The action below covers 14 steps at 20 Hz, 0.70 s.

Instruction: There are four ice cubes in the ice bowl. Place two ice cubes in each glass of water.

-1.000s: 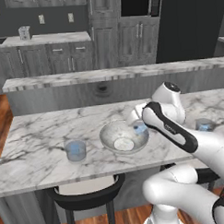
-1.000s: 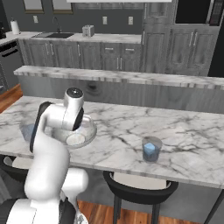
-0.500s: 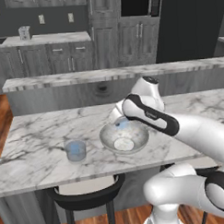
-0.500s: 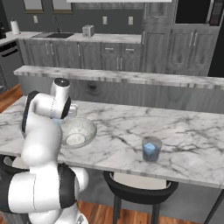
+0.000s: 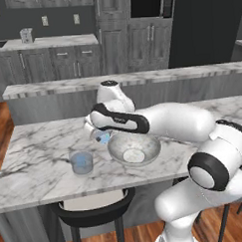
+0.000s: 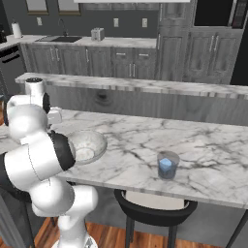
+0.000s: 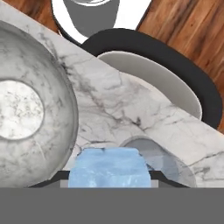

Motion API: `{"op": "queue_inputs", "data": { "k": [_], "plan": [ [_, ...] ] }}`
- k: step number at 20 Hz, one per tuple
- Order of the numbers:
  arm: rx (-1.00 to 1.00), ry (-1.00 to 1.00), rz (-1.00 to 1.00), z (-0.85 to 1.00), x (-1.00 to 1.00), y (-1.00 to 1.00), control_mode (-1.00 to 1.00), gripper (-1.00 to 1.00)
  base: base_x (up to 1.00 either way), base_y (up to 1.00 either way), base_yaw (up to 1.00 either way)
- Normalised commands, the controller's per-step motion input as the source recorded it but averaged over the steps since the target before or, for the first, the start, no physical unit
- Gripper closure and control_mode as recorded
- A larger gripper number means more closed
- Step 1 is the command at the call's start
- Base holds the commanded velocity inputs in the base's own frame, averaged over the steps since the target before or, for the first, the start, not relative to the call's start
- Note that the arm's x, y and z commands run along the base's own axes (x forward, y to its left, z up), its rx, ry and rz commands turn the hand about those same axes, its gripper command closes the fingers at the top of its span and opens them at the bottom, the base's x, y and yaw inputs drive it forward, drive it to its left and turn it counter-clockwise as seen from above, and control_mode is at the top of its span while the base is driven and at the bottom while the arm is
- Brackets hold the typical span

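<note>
ice cube | in claw (pinched) | betw bowl & glass

The white Franka Panda arm with dark joints rises from the lower right of the left base view, bends at a big dark elbow joint, then stretches left in a long, nearly level reach. Its wrist sits at the far left end with the hand pointing down and a bit toward the near side. The two-finger gripper is clamped on a small pale blue, slightly translucent ice cube, which sits right between the dark finger tips in the hand view. In the right base view the arm's bulky white links stack up at the left edge.
</note>
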Motion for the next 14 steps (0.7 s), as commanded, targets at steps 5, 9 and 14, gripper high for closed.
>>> {"op": "queue_inputs", "data": {
  "k": [5, 9, 14],
  "plan": [
    [-0.18, 0.12, 0.00, 0.00, 0.16, 0.68, -1.00, 1.00, 0.00, 0.00, 0.00],
    [-0.07, -0.04, 0.00, -0.09, 0.04, 0.50, -1.00, 1.00, 0.00, 0.00, 0.00],
    [-0.01, -0.14, 0.00, -0.42, 0.00, 0.29, -1.00, 1.00, 0.00, 0.00, 0.00]
  ]
}}
